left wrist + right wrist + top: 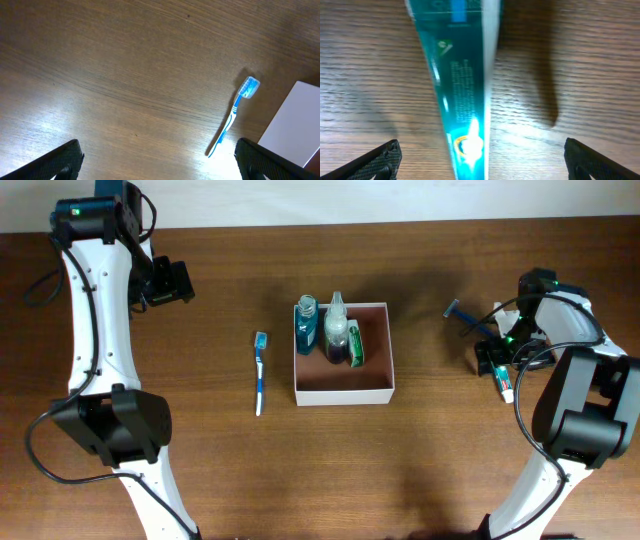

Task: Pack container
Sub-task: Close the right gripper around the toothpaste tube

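My left jaws and right jaws both gape wide, grasping nothing. One teal tube (465, 75) lies just beneath the right pair. Mid-table sits the one container (343, 392): square, shallow, white walls, pinkish-brown inside, holding two bottles (306, 328) and one green packet (356, 345). The table (200, 470) is brown wood grain. One toothbrush (260, 372) lies to the container's left, one razor (462, 314) to its right.
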Tool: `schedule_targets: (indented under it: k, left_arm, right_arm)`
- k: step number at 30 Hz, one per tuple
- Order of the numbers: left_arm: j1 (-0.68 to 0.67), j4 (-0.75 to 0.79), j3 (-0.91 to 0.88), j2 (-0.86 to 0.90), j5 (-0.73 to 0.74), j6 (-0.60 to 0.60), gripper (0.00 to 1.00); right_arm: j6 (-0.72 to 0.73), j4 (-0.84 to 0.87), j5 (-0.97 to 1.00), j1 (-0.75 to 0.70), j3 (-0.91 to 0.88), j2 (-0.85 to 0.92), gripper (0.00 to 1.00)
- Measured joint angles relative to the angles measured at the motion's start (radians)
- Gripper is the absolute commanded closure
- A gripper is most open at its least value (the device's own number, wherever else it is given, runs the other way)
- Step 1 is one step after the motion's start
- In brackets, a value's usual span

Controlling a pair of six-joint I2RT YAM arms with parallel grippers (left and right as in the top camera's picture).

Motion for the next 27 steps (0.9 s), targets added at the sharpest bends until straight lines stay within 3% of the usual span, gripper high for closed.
schedule_targets:
  k: [27]
  left_arm:
    - [0.000, 0.000, 0.000, 0.000, 0.000, 0.000, 0.00]
  right_arm:
    - [-0.030, 0.013, -0.008, 0.000, -0.003, 0.000, 0.01]
